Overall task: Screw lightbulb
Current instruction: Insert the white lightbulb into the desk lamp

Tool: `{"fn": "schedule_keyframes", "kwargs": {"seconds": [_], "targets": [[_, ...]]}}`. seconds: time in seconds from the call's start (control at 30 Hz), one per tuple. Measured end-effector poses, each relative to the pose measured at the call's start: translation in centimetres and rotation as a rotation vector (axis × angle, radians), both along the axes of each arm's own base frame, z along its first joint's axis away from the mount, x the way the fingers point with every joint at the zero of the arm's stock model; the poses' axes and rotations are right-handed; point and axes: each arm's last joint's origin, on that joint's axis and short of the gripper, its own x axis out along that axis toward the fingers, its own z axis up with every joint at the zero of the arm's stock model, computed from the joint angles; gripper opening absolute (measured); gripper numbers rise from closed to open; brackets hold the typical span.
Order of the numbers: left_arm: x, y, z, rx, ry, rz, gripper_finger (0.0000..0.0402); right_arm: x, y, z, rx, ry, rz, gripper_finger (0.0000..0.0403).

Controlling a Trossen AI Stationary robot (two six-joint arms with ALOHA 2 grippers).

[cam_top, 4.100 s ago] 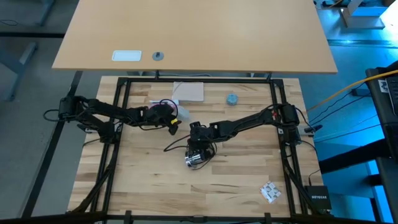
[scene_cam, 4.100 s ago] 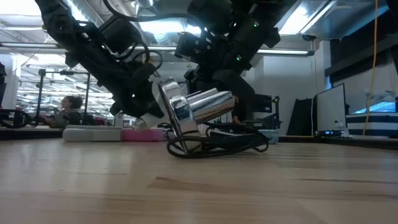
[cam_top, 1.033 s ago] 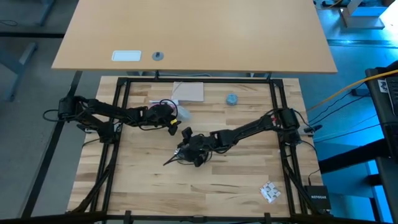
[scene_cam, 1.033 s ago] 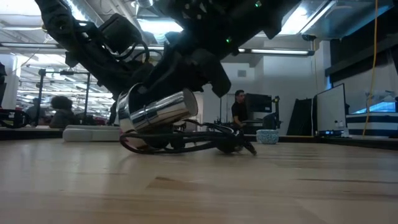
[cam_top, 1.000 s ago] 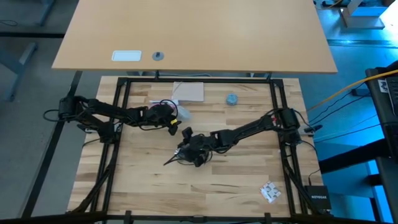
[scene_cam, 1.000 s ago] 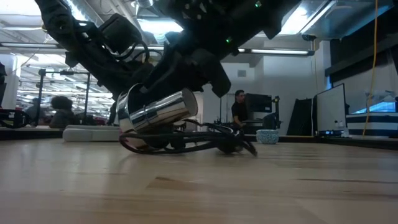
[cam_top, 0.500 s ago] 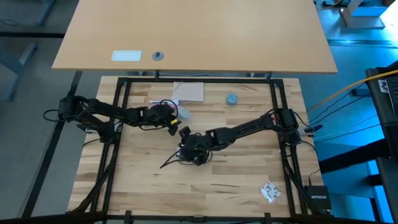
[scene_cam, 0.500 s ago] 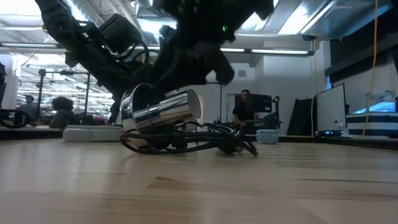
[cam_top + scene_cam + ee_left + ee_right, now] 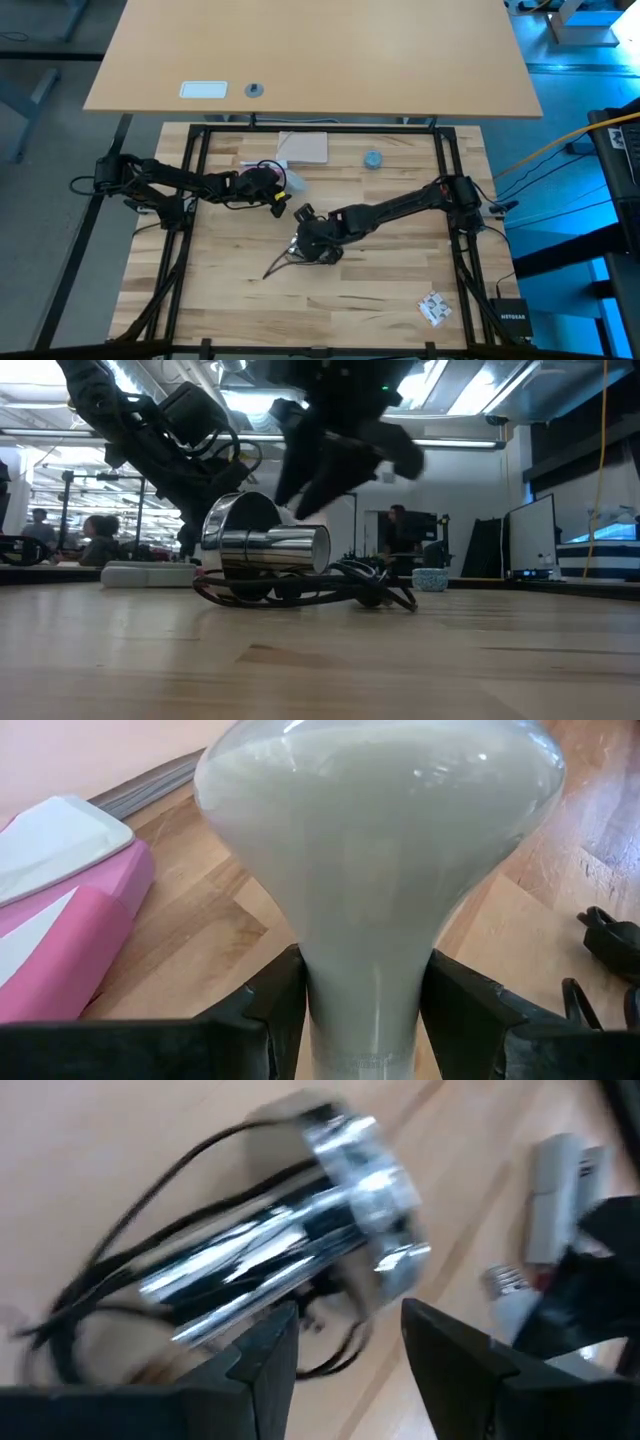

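Observation:
The white frosted lightbulb (image 9: pixel 380 860) sticks out ahead of my left gripper (image 9: pixel 365 1020), which is shut on it at the table's middle left (image 9: pixel 280 188). The silvery socket (image 9: pixel 268 550) lies level on its side over its coiled black cord (image 9: pixel 320 592), wide rim toward the left. My right gripper (image 9: pixel 345 1330) rises above it, just right of the bulb (image 9: pixel 294 183). In the high view the gripper (image 9: pixel 312 240) hides the socket. My left gripper pinches the bulb's narrow neck (image 9: pixel 362 1005) between its two fingers, one on each side. The round globe points away from the fingers, clear of the table. My right gripper is part open over the socket, slanting down from above. Its fingertips are clear of the socket.
A pink and white packet (image 9: pixel 60 900) lies by the bulb. A tan pad (image 9: pixel 303 147) and a blue-grey cap (image 9: pixel 373 159) sit near the far edge. A crumpled white scrap (image 9: pixel 433 308) lies near right. Black frame rails (image 9: pixel 190 230) border the table.
My right gripper has tipped more steeply downward, its wrist rising. The socket has turned with it, from tilted with its narrow end raised to level. The cord's loose end has slid a little toward the table's near edge.

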Motion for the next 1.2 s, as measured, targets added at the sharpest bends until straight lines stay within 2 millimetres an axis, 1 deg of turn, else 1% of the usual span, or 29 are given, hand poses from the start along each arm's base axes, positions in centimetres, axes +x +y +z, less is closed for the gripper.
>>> {"fn": "schedule_keyframes", "kwargs": {"seconds": [0.23,0.43,0.5,0.6,0.77,0.9,0.97,1.03,1.13,1.2], "targets": [[0.0,0.0,0.0,0.000,0.000,0.000,0.0155,-1.8,1.6,-0.5,-0.138,0.127,0.002,0.0182],[0.0,0.0,0.0,-0.008,-0.004,0.007,0.0155,-3.7,1.8,-0.3,-0.253,0.253,-0.016,0.0182],[0.0,0.0,0.0,-0.015,-0.006,0.013,0.0155,-4.5,1.6,0.3,-0.253,0.294,-0.042,0.0182],[0.0,0.0,0.0,-0.018,-0.009,0.016,0.0155,-5.9,1.0,2.0,-0.267,0.315,-0.094,0.0182],[0.0,0.0,0.0,-0.019,-0.010,0.017,0.0155,-8.3,0.0,5.1,-0.355,0.240,-0.179,0.0182],[0.0,0.0,0.1,-0.018,-0.011,0.017,0.0155,-10.7,-0.9,6.1,-0.356,0.196,-0.241,0.0182],[0.0,0.0,0.1,-0.018,-0.011,0.017,0.0155,-12.0,-1.3,6.0,-0.341,0.187,-0.277,0.0182],[0.0,0.0,0.1,-0.018,-0.011,0.016,0.0155,-13.3,-1.6,5.4,-0.321,0.174,-0.321,0.0182],[0.0,0.0,0.1,-0.018,-0.011,0.016,0.0155,-14.5,-2.0,3.5,-0.263,0.123,-0.390,0.0182],[0.0,0.0,0.1,-0.018,-0.013,0.017,0.0155,-14.5,-1.9,1.8,-0.203,0.079,-0.417,0.0182]]}}
